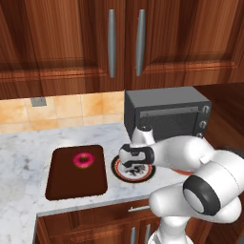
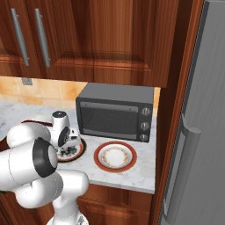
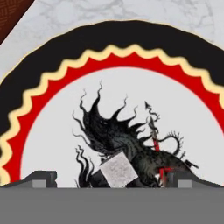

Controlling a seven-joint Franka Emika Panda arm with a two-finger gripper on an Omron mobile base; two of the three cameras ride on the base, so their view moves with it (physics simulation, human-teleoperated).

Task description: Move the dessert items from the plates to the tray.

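We see the donut [image 1: 84, 160] lying in the upper middle of the tray [image 1: 62, 187], which sits on the counter [image 1: 19, 157] to the left of the black-rimmed plate [image 1: 119, 172]. The pale morsel [image 3: 117, 171] rests on that plate's dark splotchy centre, low in the hand view and between the two fingertips [image 3: 41, 180]. The gripper [image 3: 111, 181] hangs just above the plate, its fingers spread wide on either side of the morsel and apart from it; we see it grasping nothing. In the left base view the hand [image 1: 136, 156] covers only the upper middle of the plate. The orange-rimmed plate [image 2: 115, 157] lies to the right, in front of the oven [image 2: 115, 112], which stands at the back of the counter. We can read no writing or brand on any surface.
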